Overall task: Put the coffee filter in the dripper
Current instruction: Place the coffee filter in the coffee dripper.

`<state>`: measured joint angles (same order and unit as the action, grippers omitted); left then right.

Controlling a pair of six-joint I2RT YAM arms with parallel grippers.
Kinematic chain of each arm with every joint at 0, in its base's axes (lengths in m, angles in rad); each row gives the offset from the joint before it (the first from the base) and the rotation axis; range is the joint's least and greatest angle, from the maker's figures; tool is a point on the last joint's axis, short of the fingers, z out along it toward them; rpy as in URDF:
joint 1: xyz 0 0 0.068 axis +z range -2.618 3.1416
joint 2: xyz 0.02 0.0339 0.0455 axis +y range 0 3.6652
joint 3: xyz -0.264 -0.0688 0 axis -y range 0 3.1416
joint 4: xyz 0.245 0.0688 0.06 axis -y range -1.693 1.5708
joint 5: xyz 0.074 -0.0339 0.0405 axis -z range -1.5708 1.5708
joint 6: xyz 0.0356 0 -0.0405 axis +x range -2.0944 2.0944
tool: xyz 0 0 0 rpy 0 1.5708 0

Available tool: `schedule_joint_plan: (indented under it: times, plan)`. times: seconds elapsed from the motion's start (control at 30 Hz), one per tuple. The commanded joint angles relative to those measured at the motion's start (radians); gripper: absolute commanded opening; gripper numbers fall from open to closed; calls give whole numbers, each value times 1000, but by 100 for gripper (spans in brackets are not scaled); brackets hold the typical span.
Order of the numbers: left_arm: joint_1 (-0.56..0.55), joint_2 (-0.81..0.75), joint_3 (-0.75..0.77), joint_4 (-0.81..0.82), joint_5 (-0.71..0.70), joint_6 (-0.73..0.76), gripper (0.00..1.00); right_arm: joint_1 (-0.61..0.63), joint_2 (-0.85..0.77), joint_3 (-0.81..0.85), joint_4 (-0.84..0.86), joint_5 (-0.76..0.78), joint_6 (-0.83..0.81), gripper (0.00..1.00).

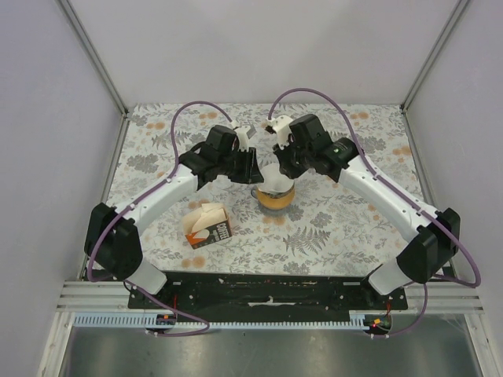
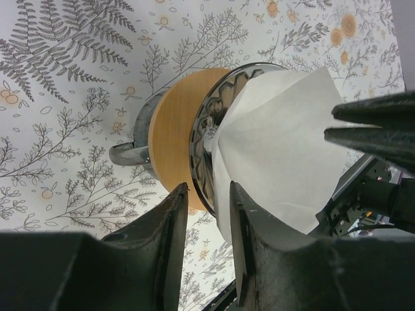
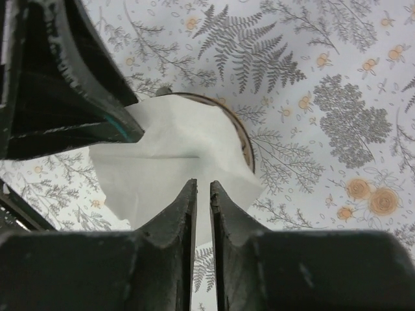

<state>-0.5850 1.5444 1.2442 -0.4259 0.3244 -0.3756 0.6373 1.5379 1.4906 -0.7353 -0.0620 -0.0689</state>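
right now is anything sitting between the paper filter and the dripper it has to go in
Nothing visible does. The white paper cone filter already sits in the mouth of the silvery metal dripper, its upper part standing above the rim. The left end effector and right end effector are at its edges, not under it.

A coffee carton point(image 1: 209, 225) lies on the floral-patterned table point(image 1: 346, 228)

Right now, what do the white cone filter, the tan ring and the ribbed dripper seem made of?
The white cone coffee filter looks like thin matte paper: soft creases, limp edges. The flat tan ring seems smooth wood, faintly grained, though laminate is possible. The ribbed cone dripper looks like polished metal: mirror-like reflections.
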Motion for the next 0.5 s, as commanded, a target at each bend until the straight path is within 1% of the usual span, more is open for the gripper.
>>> schedule_joint_plan:
  times: [0.0, 0.1, 0.17, 0.27, 0.47]
  plan:
    - [-3, -4, 49, -14, 18, 38, 39, 1, -84, -42, 69, -136, -41, 22]
    - [-3, -3, 58, -19, 18, 44, 41, 1, -131, -87, 109, -176, -68, 27]
    - [-3, -4, 61, -20, 22, 46, 42, 1, -145, -99, 116, -164, -77, 28]
    - [-3, -4, 73, -24, 22, 47, 43, 1, -137, -102, 102, -119, -75, 27]
    - [-3, -10, 118, -48, 2, 81, 47, 1, -142, -105, 96, -113, -68, 27]
